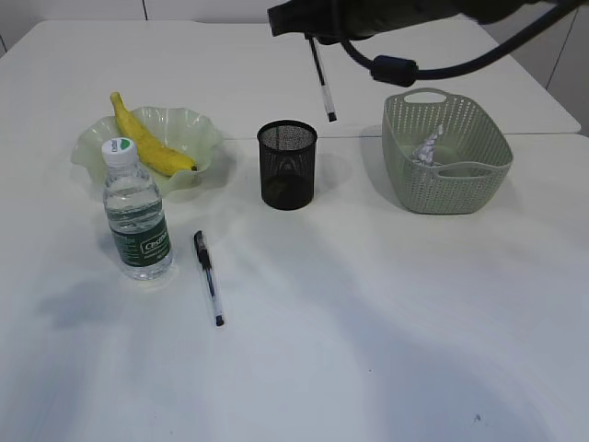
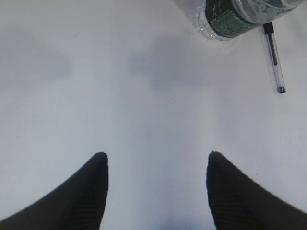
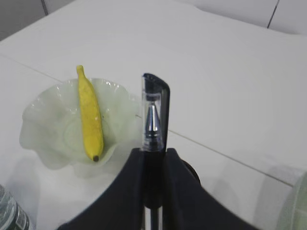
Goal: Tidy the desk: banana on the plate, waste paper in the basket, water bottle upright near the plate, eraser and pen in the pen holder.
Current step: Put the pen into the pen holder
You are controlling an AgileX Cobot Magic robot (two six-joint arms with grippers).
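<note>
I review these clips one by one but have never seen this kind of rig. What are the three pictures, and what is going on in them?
It is a robot with two arms, each ending in a gripper. One camera looks down at the white table from the front; the other two sit on the wrists. On the table: a yellow banana on a pale green wavy-edged plate, an upright clear water bottle, a black mesh pen holder, a green woven basket holding crumpled paper, and a black-capped pen lying flat. The right gripper is shut on a second pen above the holder. The left gripper is open and empty.
</note>
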